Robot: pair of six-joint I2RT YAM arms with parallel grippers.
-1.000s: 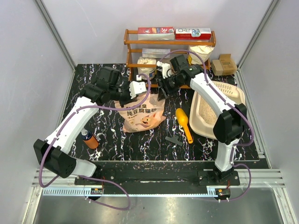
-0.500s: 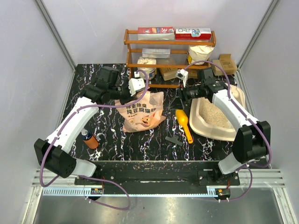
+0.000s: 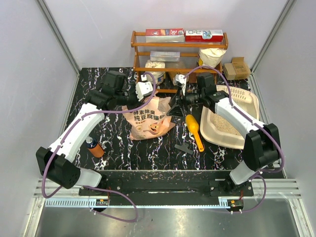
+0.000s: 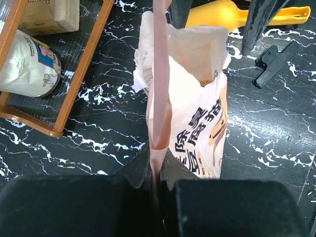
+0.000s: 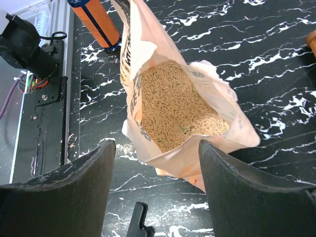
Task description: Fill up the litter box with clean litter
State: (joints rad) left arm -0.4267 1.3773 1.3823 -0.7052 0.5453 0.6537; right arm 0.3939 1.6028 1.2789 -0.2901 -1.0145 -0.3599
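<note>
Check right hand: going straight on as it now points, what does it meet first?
Probably the litter bag: the open right hand points at its near rim, clean litter just beyond. Depth unclear.

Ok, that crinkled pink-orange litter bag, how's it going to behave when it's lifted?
Probably floppy: the crinkled pink-orange bag looks like thin film, and its edge folds flat where the left end effector pinches it. Likely bottom-heavy, since fine tan granules show inside. With the mouth open, tilting could spill them.

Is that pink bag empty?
No, the right wrist view looks down into the open bag and shows plenty of tan litter inside.
</note>
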